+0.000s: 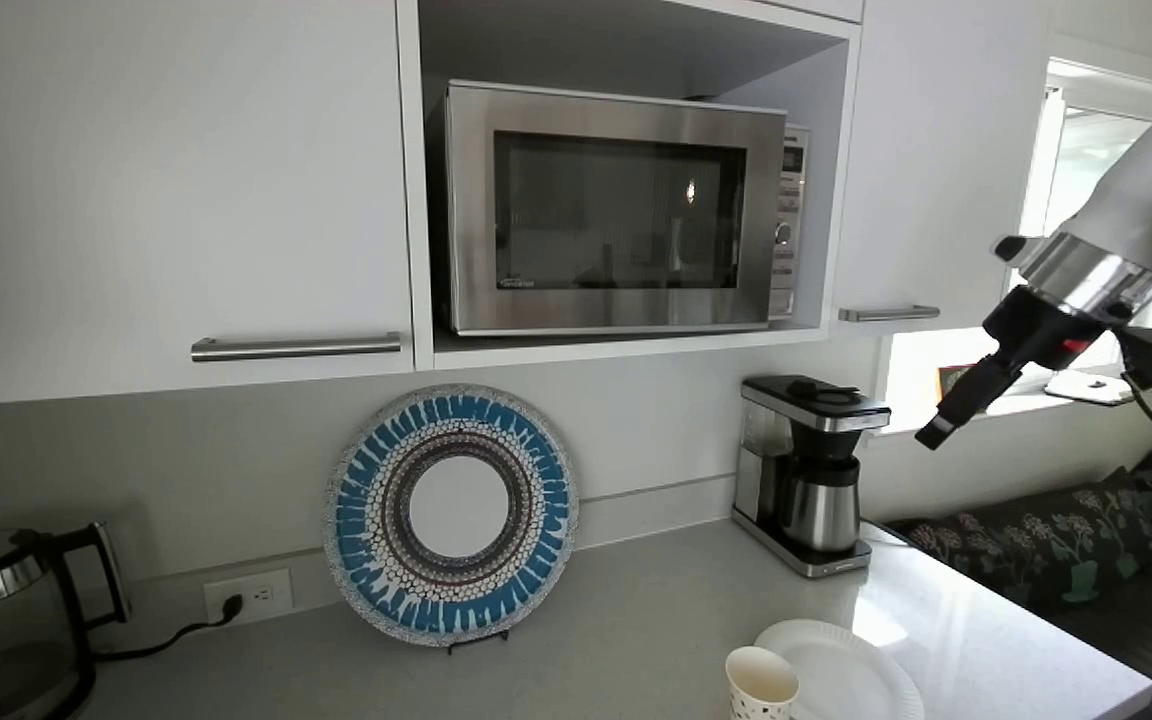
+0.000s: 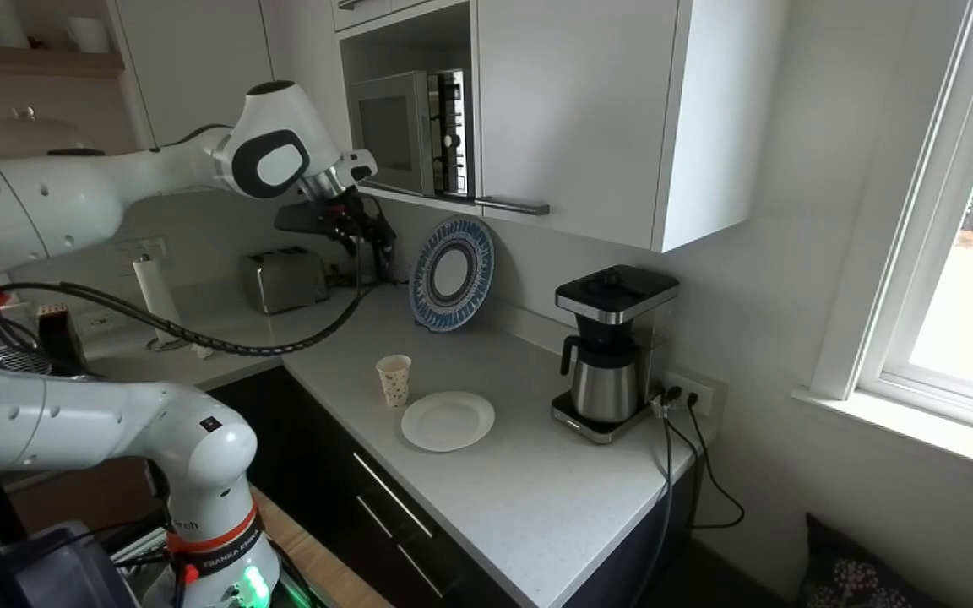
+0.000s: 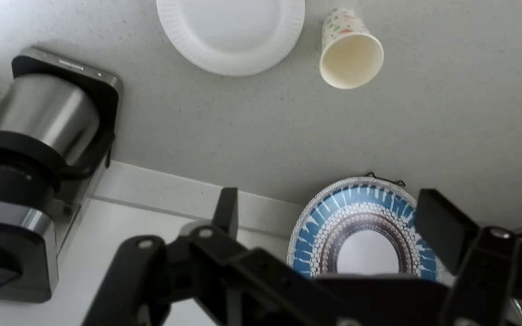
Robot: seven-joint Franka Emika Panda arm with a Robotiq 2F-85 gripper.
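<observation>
My gripper (image 3: 331, 202) stands open in the wrist view, its black fingers (image 3: 227, 210) wide apart with nothing between them. It hangs in the air above the counter, apart from everything, and in an exterior view the gripper (image 1: 936, 430) points downward. Beyond the fingers in the wrist view leans a round blue-and-white patterned disc (image 3: 367, 251), partly covered by the gripper. A speckled paper cup (image 3: 350, 59) and a white paper plate (image 3: 231, 27) lie at the top of that view. Both exterior views show the cup (image 2: 394, 380) upright beside the plate (image 2: 448, 420).
A coffee maker (image 2: 609, 355) with a steel carafe stands near the wall. The microwave (image 1: 621, 210) sits in an open cabinet niche, with cabinet handles (image 1: 296, 346) alongside. A glass kettle (image 1: 6, 620), a toaster (image 2: 285, 280) and a paper towel roll (image 2: 155, 291) are farther along the counter.
</observation>
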